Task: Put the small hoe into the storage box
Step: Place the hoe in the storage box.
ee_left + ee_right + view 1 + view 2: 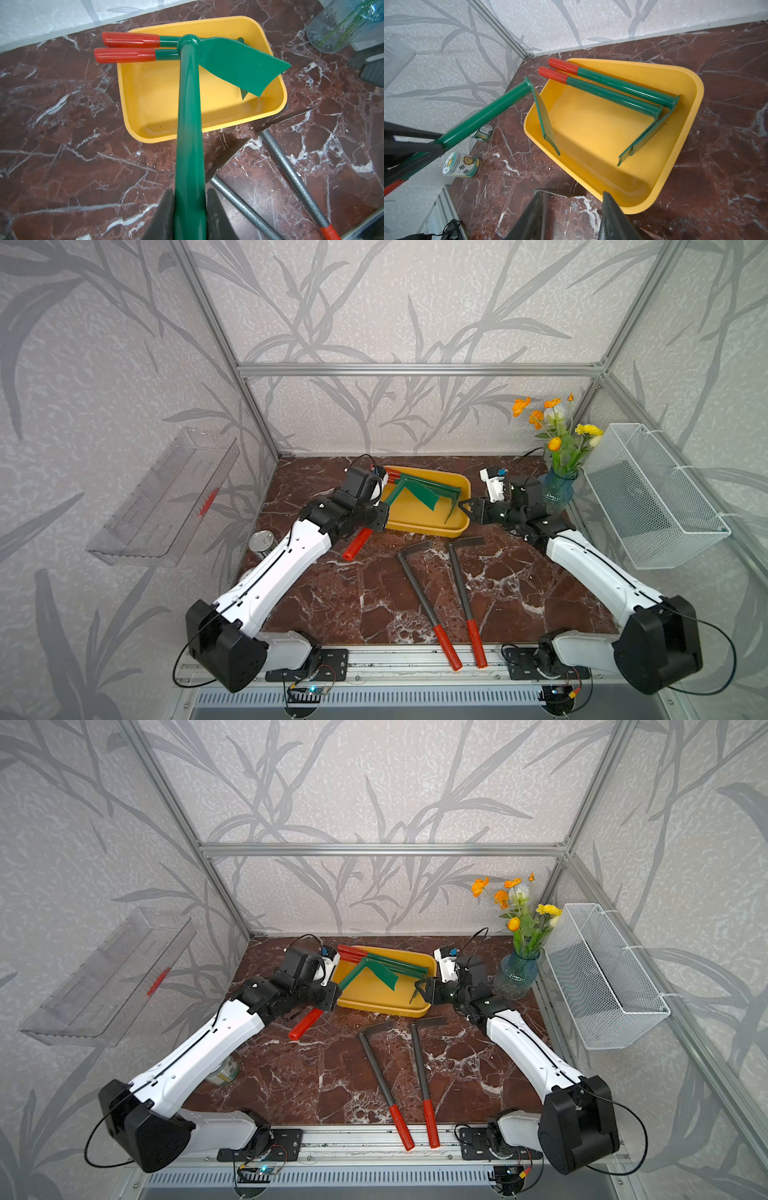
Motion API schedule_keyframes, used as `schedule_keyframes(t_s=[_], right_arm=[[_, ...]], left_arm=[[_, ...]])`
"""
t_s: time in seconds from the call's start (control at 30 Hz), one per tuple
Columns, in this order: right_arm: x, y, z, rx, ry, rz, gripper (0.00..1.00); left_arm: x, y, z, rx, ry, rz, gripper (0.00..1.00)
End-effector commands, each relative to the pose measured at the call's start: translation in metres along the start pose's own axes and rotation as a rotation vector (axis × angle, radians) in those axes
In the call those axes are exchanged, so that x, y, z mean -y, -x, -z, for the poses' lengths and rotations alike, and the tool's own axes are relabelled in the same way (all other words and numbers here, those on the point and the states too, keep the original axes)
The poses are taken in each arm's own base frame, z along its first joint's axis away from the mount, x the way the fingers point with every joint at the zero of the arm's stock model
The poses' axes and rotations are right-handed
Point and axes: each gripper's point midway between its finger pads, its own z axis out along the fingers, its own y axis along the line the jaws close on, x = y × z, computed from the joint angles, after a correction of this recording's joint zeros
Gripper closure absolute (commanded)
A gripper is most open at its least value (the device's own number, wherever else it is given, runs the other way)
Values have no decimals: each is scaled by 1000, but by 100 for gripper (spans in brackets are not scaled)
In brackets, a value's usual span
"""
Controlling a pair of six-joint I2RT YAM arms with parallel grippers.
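**Fig.** I am holding small hoe (pixel 189 124) aloft, left gripper (pixel 190 199) clamped on green shaft, blade hanging over storage box (pixel 162 140) near bench (pixel 62 145) rear edge. Right gripper (pixel 573 195) standing apart, empty. Judging hoe stiff, head-heavy, paint slick; shaft grasp nearer head likely steadier.

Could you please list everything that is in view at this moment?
storage box: one, yellow, far side of the table.
green hoes: two, red grips, side by side in the box, grips over its rim.
held hoe: one, green, red grip, blade over the box.
grey-handled hoes: two, red grips, lying on the table near its front edge.
vase of flowers: one, blue glass, orange and yellow blooms, far right corner.
wire basket: one, white, right wall.
clear tray: one, transparent, left wall.
labelled jar: at least one, green and white, by the left arm.
table: one, dark red marble.
left gripper: shut on the held hoe's handle.
right gripper: open, empty, beside the box.
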Motion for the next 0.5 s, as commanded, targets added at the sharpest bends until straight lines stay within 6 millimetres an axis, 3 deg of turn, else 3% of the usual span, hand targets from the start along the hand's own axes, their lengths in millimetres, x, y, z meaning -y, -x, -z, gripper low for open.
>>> schedule_keyframes(t_s=[0.0,0.1,0.2,0.33,0.47], right_arm=[[4,9,7,13,-30,6,54],[7,10,7,12,-38,-6,54],[11,10,6,7,-51,-12,54],[20,11,5,4,-82,-28,54],[26,12,3,-2,-109,-36,54]], left_arm=[[17,55,21,203,-212,-202,100],[21,70,23,218,-374,-287,100],[13,81,8,167,-448,-348,100],[-2,94,-18,92,-511,-387,100],[-27,87,-48,-31,-537,-415,100]])
